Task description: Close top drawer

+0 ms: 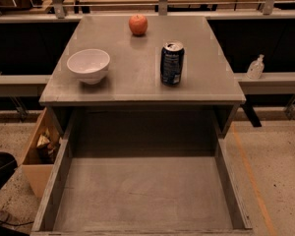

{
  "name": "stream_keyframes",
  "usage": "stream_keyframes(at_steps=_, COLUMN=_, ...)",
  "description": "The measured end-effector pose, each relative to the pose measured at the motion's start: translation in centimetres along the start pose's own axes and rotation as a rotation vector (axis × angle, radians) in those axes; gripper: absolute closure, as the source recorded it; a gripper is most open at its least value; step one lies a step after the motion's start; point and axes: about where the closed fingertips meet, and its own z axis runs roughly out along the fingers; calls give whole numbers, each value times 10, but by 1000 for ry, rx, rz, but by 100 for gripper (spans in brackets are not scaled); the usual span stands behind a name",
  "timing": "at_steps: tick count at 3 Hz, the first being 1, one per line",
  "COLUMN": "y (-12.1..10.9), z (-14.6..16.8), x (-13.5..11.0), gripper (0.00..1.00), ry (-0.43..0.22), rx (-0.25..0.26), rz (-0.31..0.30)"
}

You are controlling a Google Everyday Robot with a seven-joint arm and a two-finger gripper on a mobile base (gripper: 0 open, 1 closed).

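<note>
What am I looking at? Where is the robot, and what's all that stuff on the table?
This is one picture from the robot's camera, looking down at a grey cabinet from the front. The robot has one arm with a two-finger gripper, like a pinching hand. The gripper is outside the picture, so you cannot see it holding anything. On top of the cabinet sit a white bowl, a red apple and a dark soda can. Below them the top drawer is pulled wide open, with nothing inside. The robot's job is to push it shut. A cardboard box stands on the floor to the left.
</note>
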Motion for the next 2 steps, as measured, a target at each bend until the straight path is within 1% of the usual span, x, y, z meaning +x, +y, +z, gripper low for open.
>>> stream_keyframes(at_steps=1, y=8, z=34, x=-16, gripper=100, ry=-11, rx=-29, rz=-50)
stream_keyframes(at_steps=2, y=1, z=76, x=-39, gripper=100, ry=-37, rx=-67, rz=-103)
